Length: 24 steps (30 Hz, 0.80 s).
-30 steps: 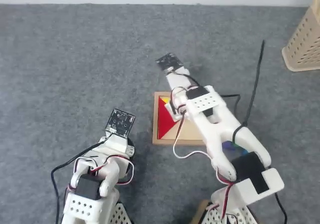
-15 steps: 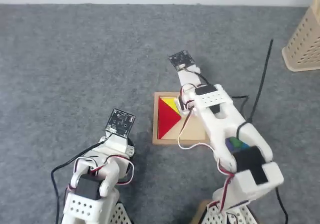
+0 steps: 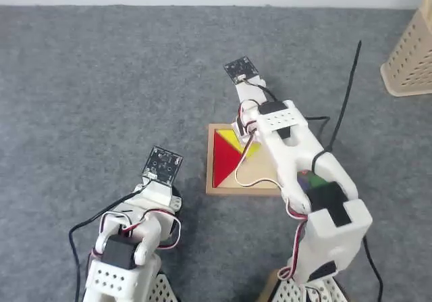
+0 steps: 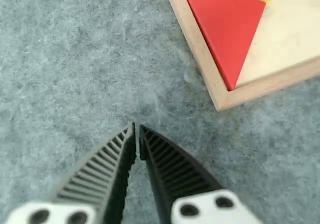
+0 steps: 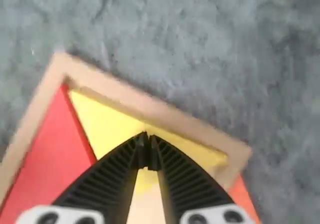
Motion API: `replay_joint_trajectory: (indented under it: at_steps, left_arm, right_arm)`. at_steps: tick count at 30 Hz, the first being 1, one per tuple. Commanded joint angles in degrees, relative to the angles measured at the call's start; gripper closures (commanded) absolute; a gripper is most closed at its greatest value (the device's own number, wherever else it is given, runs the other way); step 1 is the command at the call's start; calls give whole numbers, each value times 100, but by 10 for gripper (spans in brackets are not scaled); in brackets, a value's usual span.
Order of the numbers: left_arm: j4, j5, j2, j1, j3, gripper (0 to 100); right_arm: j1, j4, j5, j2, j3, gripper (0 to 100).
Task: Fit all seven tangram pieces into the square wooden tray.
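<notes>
Nearest, at 7 o'clock from the square wooden tray (image 3: 243, 192): left gripper (image 4: 136, 129), tips pressed together over bare carpet (image 4: 75, 58). Farther, by the tray's 12 o'clock wall: right gripper (image 5: 146, 136), tips likewise together, over the yellow triangle (image 5: 107, 126). Nudge gently, keeping it flat and flush against the red triangle (image 3: 225, 159). Long edge lying 9-to-3 along that wall, apex pointing to 6.
</notes>
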Motion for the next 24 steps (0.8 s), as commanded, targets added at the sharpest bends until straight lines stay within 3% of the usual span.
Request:
replay_joint_trajectory:
  at_steps: [1, 9, 19, 24]
  left_arm:
    - [35, 35, -114, 0, -110, 988]
    - [35, 35, -114, 0, -110, 988]
    - [35, 35, -114, 0, -110, 988]
    - [35, 35, -114, 0, -110, 988]
  right_arm:
    - [277, 611, -70, -1121, -229, 991]
    - [1191, 1965, -35, -2492, -26, 990]
    - [1138, 1147, 264, -1288, 791, 987]
    - [1305, 1156, -62, -875, 607, 903]
